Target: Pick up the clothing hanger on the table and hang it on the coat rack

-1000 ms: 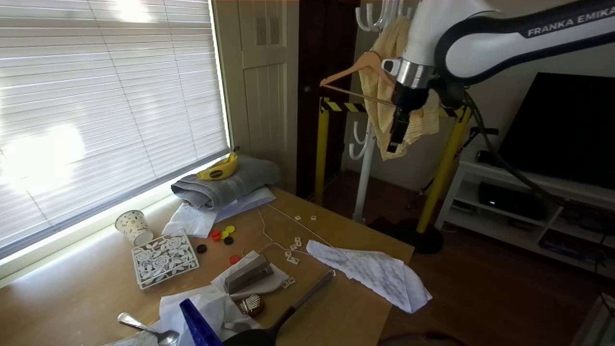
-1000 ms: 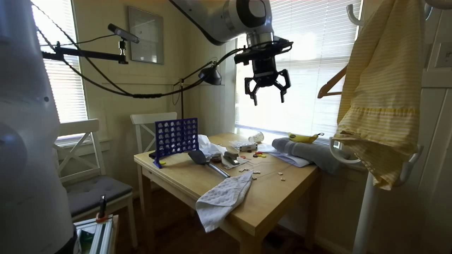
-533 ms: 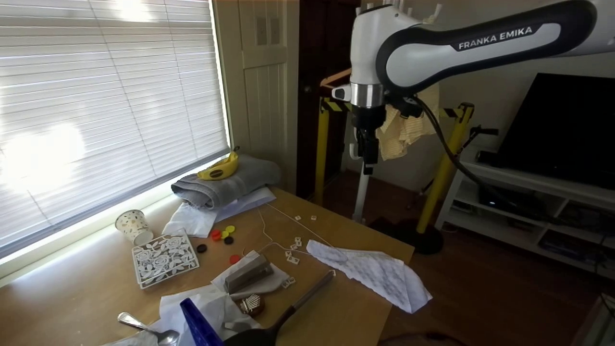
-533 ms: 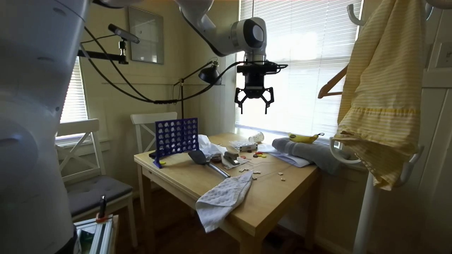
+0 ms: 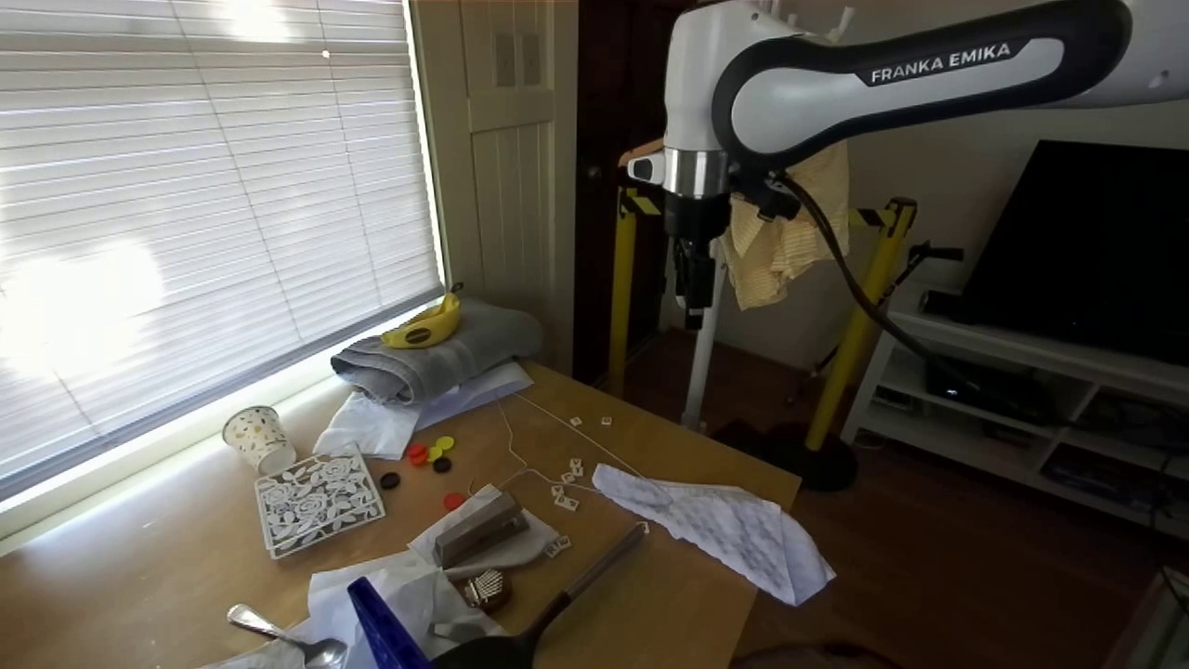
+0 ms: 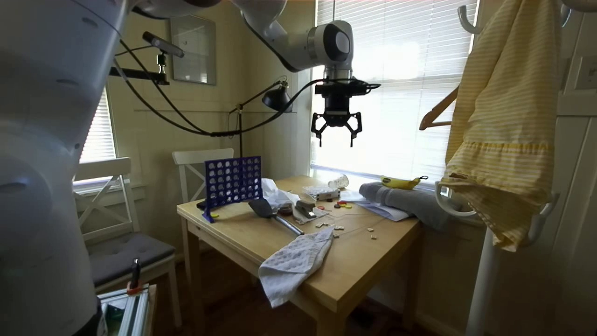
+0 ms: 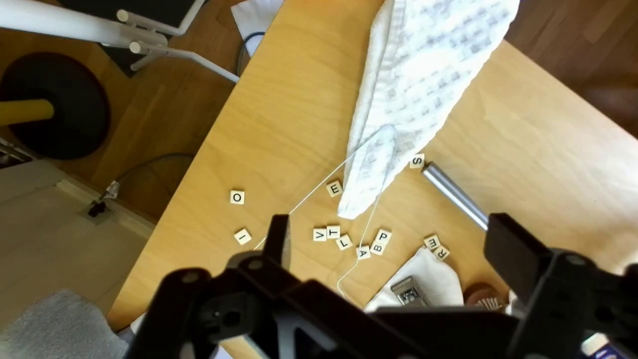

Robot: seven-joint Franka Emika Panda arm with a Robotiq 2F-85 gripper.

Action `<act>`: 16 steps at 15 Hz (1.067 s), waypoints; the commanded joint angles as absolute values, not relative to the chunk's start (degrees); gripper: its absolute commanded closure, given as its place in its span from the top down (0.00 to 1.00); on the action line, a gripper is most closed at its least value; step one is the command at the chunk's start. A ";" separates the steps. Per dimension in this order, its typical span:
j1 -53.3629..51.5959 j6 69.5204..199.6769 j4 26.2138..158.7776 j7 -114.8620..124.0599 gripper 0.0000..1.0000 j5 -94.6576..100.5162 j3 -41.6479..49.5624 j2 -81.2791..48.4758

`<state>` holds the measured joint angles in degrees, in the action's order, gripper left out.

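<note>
1 wd tbl (image 6: 361, 256), cloth (image 6: 296, 266) ovr edge, blinds (image 6: 403, 112), coat rack (image 6: 483, 277) nr

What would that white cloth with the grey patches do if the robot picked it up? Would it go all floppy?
Probably floppy: the white cloth with grey patches droops over the edge of the light-brown wooden table. It might tug the thin white wire hanger lying across it in the wrist view. It likely won't roll, being spread out.

Open air lies between the black two-fingered gripper (image 6: 336, 143) and the light-brown wooden table (image 6: 366, 256). On the table, an upright blue plastic grid (image 6: 240, 181) bars low passage; beside the table, the white pole coat rack (image 6: 482, 284) and yellow-striped cloth (image 6: 506, 135) obstruct.
</note>
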<state>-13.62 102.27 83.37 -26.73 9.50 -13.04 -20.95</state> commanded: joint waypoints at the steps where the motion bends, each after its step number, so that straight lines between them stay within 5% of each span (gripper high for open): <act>1: -15.54 106.87 78.65 -18.18 1.00 6.82 -13.52 -27.42; 7: -18.09 113.40 69.95 -17.36 1.00 3.79 -14.49 -41.14; 16: -23.93 101.12 48.12 -16.96 1.00 4.94 -14.51 -60.90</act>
